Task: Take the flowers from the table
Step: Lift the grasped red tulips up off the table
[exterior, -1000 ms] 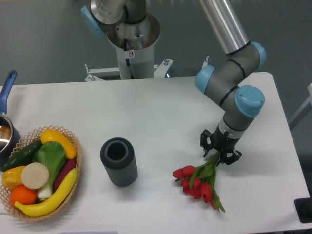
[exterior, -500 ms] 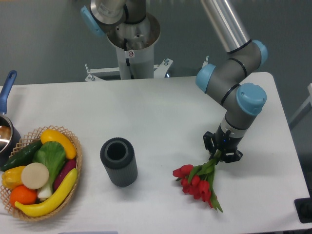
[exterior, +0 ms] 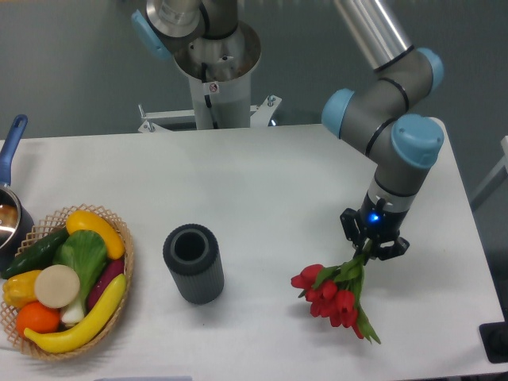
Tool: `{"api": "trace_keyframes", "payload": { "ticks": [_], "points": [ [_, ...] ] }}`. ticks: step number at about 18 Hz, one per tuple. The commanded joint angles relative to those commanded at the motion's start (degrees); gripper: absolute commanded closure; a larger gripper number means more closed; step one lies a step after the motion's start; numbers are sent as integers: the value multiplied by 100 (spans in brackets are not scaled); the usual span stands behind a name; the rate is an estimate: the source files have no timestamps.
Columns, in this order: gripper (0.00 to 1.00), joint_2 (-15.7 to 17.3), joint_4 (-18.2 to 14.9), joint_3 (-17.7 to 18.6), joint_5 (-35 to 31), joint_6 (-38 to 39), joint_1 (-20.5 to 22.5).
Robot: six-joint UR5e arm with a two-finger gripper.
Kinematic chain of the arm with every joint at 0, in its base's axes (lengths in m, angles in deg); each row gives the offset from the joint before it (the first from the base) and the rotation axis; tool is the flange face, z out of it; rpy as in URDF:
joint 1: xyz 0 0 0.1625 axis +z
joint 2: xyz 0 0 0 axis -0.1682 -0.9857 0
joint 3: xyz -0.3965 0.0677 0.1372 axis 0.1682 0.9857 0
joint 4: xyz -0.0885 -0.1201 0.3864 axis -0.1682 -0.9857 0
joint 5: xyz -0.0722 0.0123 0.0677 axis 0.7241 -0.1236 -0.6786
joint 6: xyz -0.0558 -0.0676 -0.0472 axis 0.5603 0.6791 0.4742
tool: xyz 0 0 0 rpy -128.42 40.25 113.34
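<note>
Since the flowers (exterior: 337, 298) are light, soft and easily crushed, the thin stems look the right place to hold; the gripper (exterior: 371, 248) is closed on those stems, the red heads drooping low over the white bench (exterior: 262, 182), near its front right

**My table**

On the white table (exterior: 262, 182) I see a basket (exterior: 121, 274) of fruit at left, a pot (exterior: 9, 218) at the left edge, and a dark ribbed cup (exterior: 193, 263) near the middle.
</note>
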Motion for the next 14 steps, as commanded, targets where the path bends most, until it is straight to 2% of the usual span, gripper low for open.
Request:
{"api": "trace_keyframes", "payload": {
  "ticks": [7, 12, 14],
  "points": [
    [75, 281, 79, -273, 1748, 765, 79],
    [75, 588, 79, -220, 2838, 950, 351],
    [75, 615, 88, -212, 3417, 950, 526]
  ]
}}
